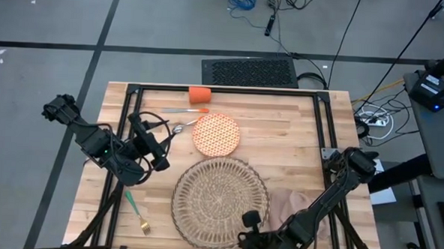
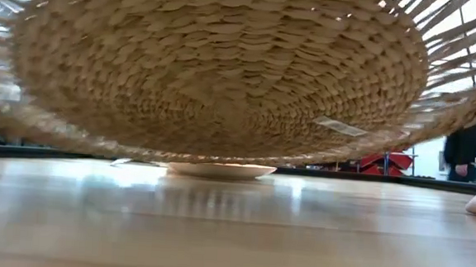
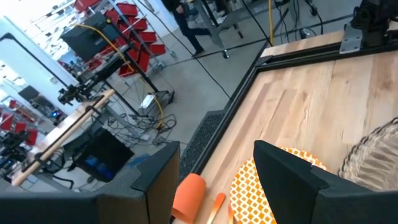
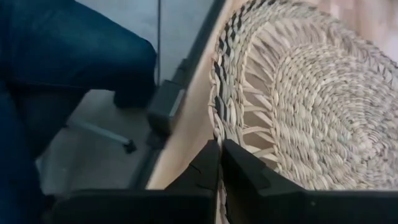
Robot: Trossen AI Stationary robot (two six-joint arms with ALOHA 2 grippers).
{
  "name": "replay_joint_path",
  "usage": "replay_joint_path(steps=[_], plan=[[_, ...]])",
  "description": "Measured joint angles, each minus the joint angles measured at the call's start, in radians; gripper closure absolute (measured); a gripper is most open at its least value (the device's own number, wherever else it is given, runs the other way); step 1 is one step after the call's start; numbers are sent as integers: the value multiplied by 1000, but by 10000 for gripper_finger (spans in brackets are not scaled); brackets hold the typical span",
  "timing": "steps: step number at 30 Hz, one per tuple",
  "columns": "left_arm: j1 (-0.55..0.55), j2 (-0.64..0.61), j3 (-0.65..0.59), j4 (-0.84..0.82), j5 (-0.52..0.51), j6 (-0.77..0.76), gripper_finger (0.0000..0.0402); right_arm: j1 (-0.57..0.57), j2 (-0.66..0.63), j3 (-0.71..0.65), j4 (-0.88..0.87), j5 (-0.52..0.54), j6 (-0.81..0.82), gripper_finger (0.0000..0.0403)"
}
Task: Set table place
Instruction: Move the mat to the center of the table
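My right gripper (image 1: 251,218), bottom centre of the high view, is clenched on the near rim of the placemat (image 1: 220,202), which the low view shows lifted off the table (image 1: 296,135). I judge the mat-placing step underway; next, lower and release. My left gripper (image 1: 161,146), spread and empty, waits left of the plate (image 1: 215,134).

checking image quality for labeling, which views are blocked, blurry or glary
Low view: the lifted placemat fills the frame, close and soft; tabletop shows sheen. Left wrist view: bright window glare behind, own fingers blurred. Right wrist view: right gripper shut on the placemat rim.
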Motion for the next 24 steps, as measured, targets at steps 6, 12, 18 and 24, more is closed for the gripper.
replay_joint_path(steps=[6, 12, 18, 24], plan=[[0, 4, 0, 4, 0, -25, 210, 8, 23, 0, 51, -33, 17, 403], [0, 4, 0, 19, 18, -32, 210, 17, 30, 0, 57, -3, 19, 403], [0, 4, 0, 37, 37, -31, 210, -46, 30, 0, 1, 2, 0, 403], [0, 4, 0, 36, 44, -31, 210, -87, 30, 0, -74, -59, 13, 403]])
